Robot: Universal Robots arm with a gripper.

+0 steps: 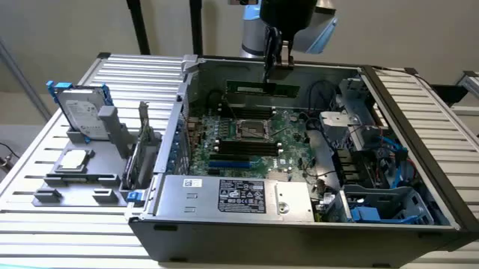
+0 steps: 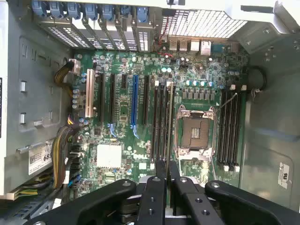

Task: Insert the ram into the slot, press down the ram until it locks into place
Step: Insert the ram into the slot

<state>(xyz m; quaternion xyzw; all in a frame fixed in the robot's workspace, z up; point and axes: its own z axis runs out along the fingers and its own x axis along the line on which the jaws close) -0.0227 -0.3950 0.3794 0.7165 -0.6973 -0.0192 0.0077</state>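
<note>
My gripper (image 1: 275, 66) hangs over the open computer case and is shut on the ram (image 1: 258, 88), a green stick held level above the motherboard. From the wrist, the two black fingers (image 2: 157, 187) press together around the ram's thin edge, and the gripper (image 2: 167, 171) is in line with the black slots (image 2: 161, 122) beside the square processor socket (image 2: 194, 131). That slot group (image 1: 247, 147) lies in front of the socket (image 1: 253, 129) in the exterior view, well below the ram. A second group of black slots (image 2: 228, 126) sits on the socket's other side.
A long blue slot (image 2: 134, 101) and a white slot (image 2: 89, 93) lie among the expansion slots. Cable bundles (image 2: 63, 145) run near the power supply (image 1: 235, 196). On the exterior view's left, a grey fixture holds a hard drive (image 1: 82, 112), a processor chip (image 1: 73, 159) and an upright card (image 1: 142, 145).
</note>
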